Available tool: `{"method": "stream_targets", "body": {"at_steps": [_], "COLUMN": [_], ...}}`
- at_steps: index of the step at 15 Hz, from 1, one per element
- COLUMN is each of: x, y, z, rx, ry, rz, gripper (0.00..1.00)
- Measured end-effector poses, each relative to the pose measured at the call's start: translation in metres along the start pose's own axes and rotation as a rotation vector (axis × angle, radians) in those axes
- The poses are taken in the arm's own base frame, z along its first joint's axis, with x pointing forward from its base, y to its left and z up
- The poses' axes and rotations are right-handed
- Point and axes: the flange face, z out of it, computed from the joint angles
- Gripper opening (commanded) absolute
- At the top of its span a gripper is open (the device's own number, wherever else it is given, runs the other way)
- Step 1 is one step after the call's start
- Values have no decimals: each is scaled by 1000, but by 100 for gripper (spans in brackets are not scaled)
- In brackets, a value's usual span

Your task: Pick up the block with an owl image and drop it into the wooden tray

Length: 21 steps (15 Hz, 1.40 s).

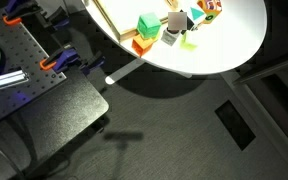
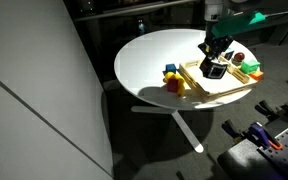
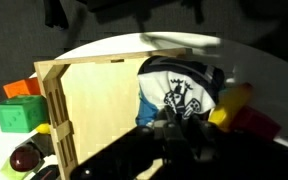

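The owl block (image 3: 179,93) has a white face with a dark owl picture and a blue edge. My gripper (image 3: 170,128) is shut on it and holds it just over the wooden tray (image 3: 94,100), near the tray's right side. In the second exterior view the gripper (image 2: 216,52) (image 1: 175,20) hangs over the tray (image 2: 224,88) (image 1: 114,22) with the block (image 2: 214,69) (image 1: 171,36) between its fingers. The fingertips are dark and partly hidden in the wrist view.
A yellow block (image 3: 232,102) and a red block (image 3: 256,122) lie right of the owl block. A green block (image 3: 18,116), an orange block (image 3: 22,88) and a dark red ball (image 3: 26,157) lie left of the tray. Blue and yellow blocks (image 2: 171,78) sit on the round white table (image 2: 149,55).
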Motion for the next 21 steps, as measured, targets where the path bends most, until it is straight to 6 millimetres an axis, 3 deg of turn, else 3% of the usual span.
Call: {"method": "stream_targets", "body": {"at_steps": [2,6,9,10,16,21], "x": [6,8,5,3,-10,-28], "y": [18,42,47,48,49,41], "z": [-2,-12,-20,-22,-33,-38], "rx": [5,21,33,37,81,159], "ry": [2,21,39,46,57,5], "rz": [76,183,215,223,225,114], "gripper": [41,73,96,100,100,100]}}
